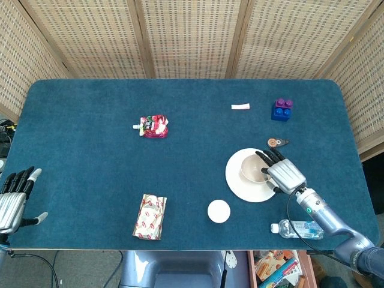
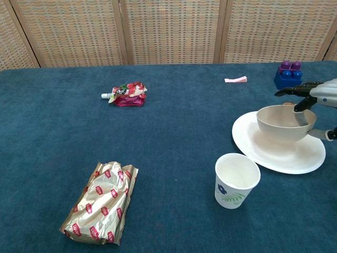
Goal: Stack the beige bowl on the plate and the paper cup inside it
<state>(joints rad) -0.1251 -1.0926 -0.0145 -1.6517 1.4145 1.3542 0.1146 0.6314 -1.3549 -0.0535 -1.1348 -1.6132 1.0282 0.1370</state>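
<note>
The beige bowl (image 1: 252, 168) (image 2: 281, 124) sits upright on the white plate (image 1: 240, 183) (image 2: 263, 150) at the right of the table. My right hand (image 1: 282, 173) (image 2: 315, 95) still grips the bowl's right rim, with one finger inside the bowl and the others over its edge. The paper cup (image 1: 219, 211) (image 2: 236, 180) stands upright on the cloth just left of and nearer than the plate. My left hand (image 1: 13, 198) hangs at the table's near left edge with fingers spread and nothing in it; only the head view shows it.
A gold snack packet (image 1: 150, 216) (image 2: 102, 208) lies near the front. A red pouch (image 1: 155, 126) (image 2: 125, 94) lies mid-left. Blue and purple blocks (image 1: 281, 110) (image 2: 288, 74), a small brown object (image 1: 277, 143), a white slip (image 1: 240, 107) and a bottle (image 1: 297, 228) surround the plate.
</note>
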